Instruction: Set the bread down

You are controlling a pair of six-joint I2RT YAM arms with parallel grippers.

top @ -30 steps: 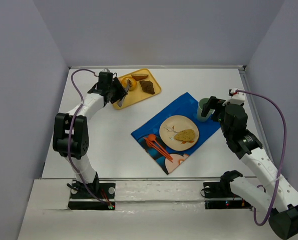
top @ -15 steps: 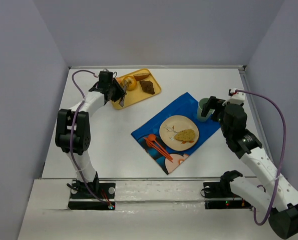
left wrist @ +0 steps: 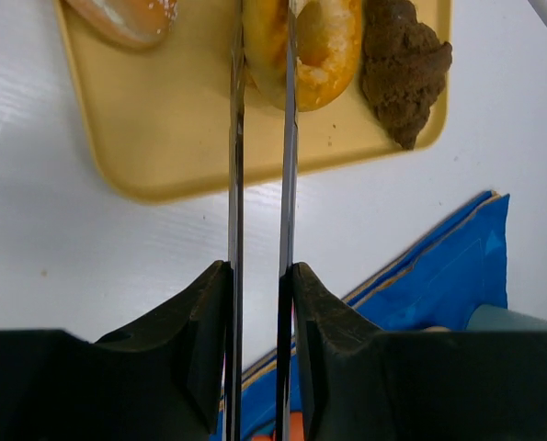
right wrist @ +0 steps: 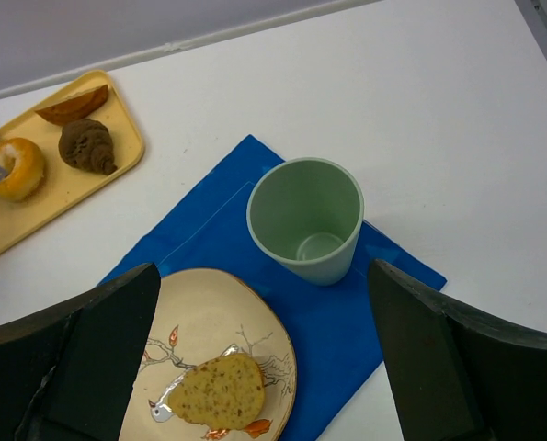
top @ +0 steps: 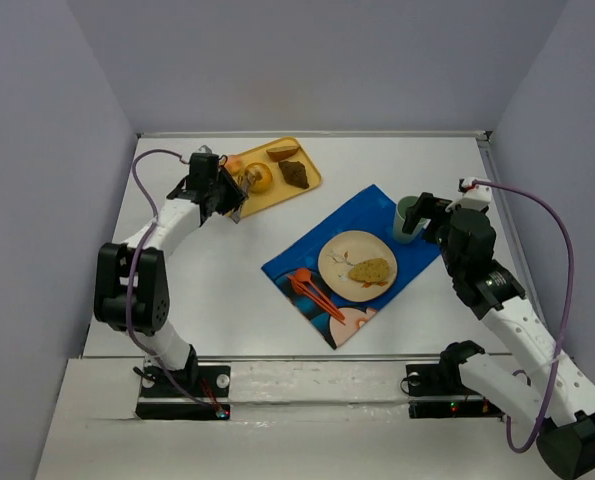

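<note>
Left wrist view looks down the left gripper (left wrist: 262,28), whose two thin fingers (left wrist: 233,184) stand almost together, with only a narrow slot between them. The near edge of a ring-shaped bread (left wrist: 324,46) sits in that slot, so the fingers appear pinched on its rim. I cannot tell whether the bread is lifted or resting on the yellow tray (left wrist: 163,138) beneath it. On the same tray a dark brown pastry (left wrist: 402,69) lies just beside the ring, a sugared bun (left wrist: 126,14) sits at the far corner, and a brown wedge of bread (right wrist: 74,103) lies at the tray's other end. Well apart from the tray, toward the right arm, a blue mat (right wrist: 347,312) lies on the white table (top: 217,280). It carries a patterned plate (right wrist: 199,317) with a seeded slice (right wrist: 218,393) on it, a green cup (right wrist: 308,220) standing upright beside the plate, and orange utensils (top: 312,290) at the mat's near corner. The right gripper (right wrist: 264,276) hangs above the cup and plate with its fingers spread wide, holding nothing.
</note>
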